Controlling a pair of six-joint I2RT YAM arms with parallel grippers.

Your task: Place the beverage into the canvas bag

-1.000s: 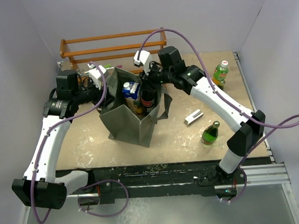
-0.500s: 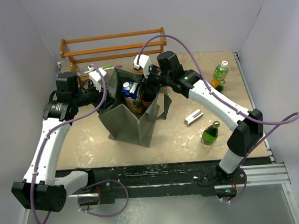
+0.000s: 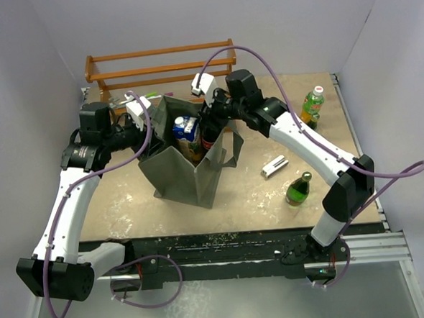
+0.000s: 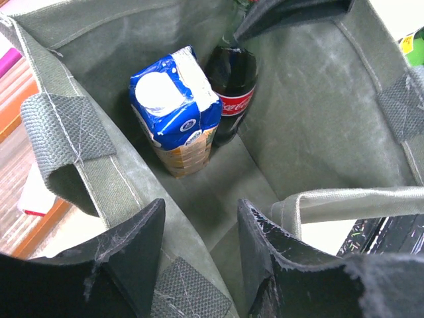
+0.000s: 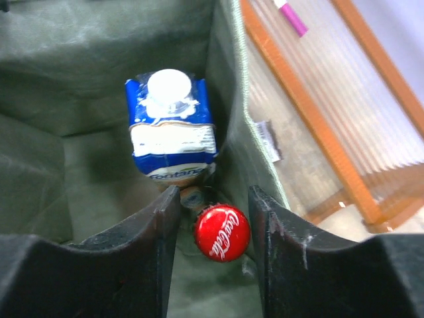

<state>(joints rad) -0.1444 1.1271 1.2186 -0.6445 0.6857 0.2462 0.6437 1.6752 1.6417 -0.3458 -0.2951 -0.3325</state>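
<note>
- the table (image 3: 257,192) carries everything; a wooden rack (image 3: 159,65) stands along its far edge.
- the canvas bag (image 3: 177,175) stands upright left of the table's middle, its mouth open and its sides creased. both wrist views look down into it (image 4: 311,112) (image 5: 86,40).
- a blue and white carton (image 3: 186,128) stands upright on the bag's floor (image 4: 175,99) (image 5: 171,126).
- the cola bottle (image 3: 209,139), the beverage, stands upright inside the bag just beside the carton and against the bag's wall (image 4: 232,79). its red cap (image 5: 222,232) points up at my right wrist.
- my right gripper (image 3: 208,119) hovers over the bag's mouth. its fingers are apart with the red cap between them (image 5: 213,195), and a gap shows on the cap's left side.
- my left gripper (image 3: 154,112) is at the bag's left rim. its fingers are spread (image 4: 201,212), with the bag's fabric showing in the gap.
- two green bottles stand outside the bag, one near the right edge (image 3: 311,104) and one nearer the front (image 3: 299,190).
- a small white object (image 3: 274,167) lies to the left of them.
</note>
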